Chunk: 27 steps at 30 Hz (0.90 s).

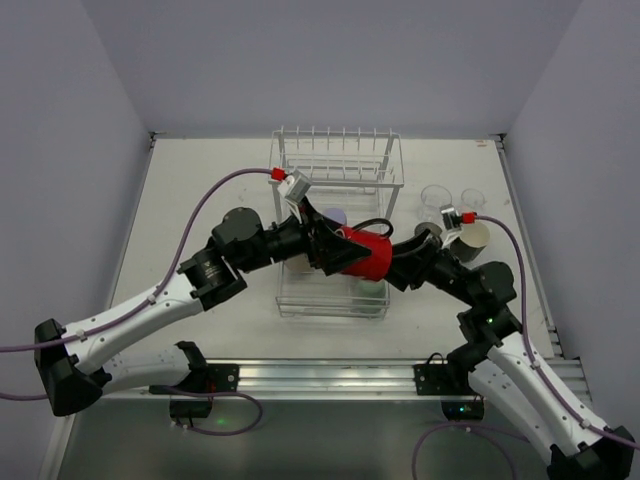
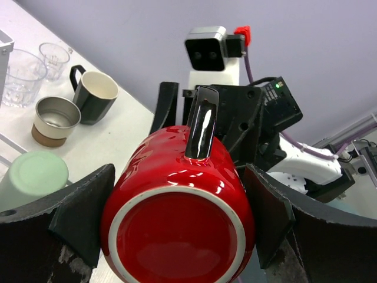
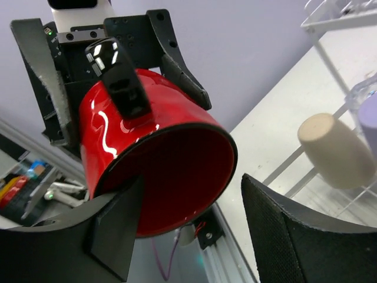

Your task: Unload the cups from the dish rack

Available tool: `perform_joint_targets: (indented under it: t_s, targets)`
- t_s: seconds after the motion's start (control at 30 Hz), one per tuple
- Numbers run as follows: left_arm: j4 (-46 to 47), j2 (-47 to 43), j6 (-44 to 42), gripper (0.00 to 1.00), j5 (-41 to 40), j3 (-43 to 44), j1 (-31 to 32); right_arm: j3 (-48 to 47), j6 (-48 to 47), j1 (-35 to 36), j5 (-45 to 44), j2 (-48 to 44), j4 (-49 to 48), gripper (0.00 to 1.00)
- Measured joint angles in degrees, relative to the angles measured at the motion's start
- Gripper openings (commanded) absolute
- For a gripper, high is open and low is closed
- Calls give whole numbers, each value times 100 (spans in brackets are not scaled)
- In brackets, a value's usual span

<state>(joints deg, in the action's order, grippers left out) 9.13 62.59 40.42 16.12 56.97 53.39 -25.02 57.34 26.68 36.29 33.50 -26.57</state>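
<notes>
Above dish rack (image 1: 330, 308), red cup (image 1: 368, 255) between left fingers (image 2: 82, 218), right fingers (image 3: 294, 236) flanking rim

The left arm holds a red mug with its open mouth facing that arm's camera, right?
Not quite: the left gripper holds the mug, but its closed base faces that camera, as the left wrist view shows; the mouth faces the right wrist.

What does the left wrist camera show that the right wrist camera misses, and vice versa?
Left wrist only: the base of the red mug, a black mug, a metal-lined cup, two clear glasses and a pale green cup. Right wrist only: the mug's open mouth, a tan cup and a lavender cup in the dish rack. Both: the red mug gripped in the left hand, the right hand open around its rim.
</notes>
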Motion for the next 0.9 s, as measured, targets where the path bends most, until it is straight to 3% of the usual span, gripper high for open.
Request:
perform_joint_targets:
  t_s: [0.07,0.23,0.43,0.63,0.8,0.9]
  targets:
    - [-15,-37,-17,10,-61,0,0,-4,-219,7,-254,-341,404,78]
    - [-55,-352,-151,8,-459,-22,-2,-151,-726,39,-763,-846,1443,87]
    - [-15,-621,-258,8,-796,-127,-11,-219,-1071,61,-992,-892,2015,82]
    - [-48,-584,-273,8,-885,-326,-11,-227,-1154,61,-590,-1180,1600,84]
    - [146,-431,-225,8,-778,-481,-13,-249,-1008,70,-22,-885,883,86]
    - [328,-308,-184,8,-667,-619,-11,-254,-778,70,232,-483,409,74]
